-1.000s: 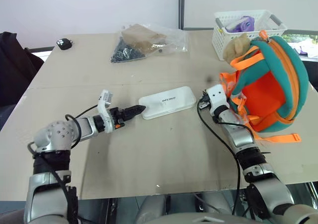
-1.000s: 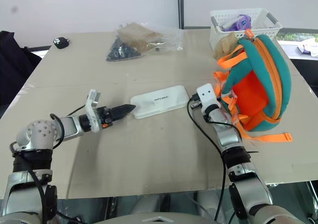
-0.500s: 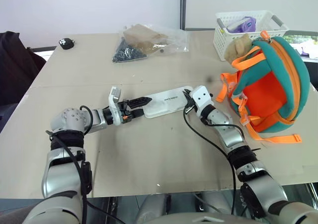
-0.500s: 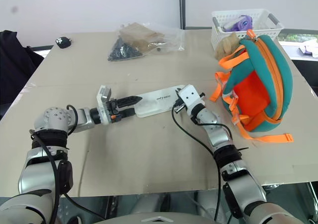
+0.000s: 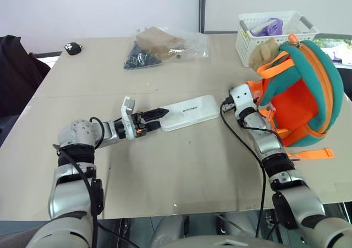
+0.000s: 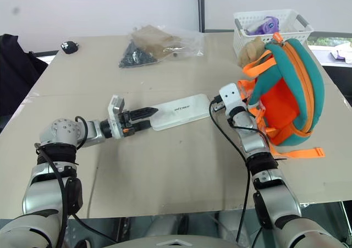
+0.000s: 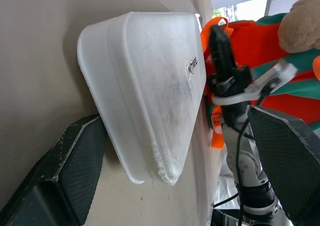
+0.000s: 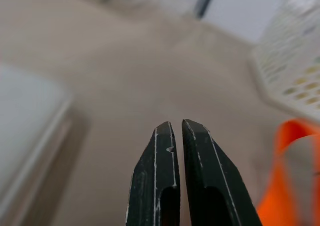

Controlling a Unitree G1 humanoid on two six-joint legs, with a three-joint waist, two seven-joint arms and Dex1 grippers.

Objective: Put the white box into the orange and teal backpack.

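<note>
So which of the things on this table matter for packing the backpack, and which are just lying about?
Part of the job: white box; backpack; left hand, open at the box's end.

Lying about: white basket; clear plastic bag; small black object.

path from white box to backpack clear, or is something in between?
Not quite clear: the right gripper, shut, sits on the table between the white box and the orange and teal backpack. The open left gripper already straddles the box's near end.
</note>
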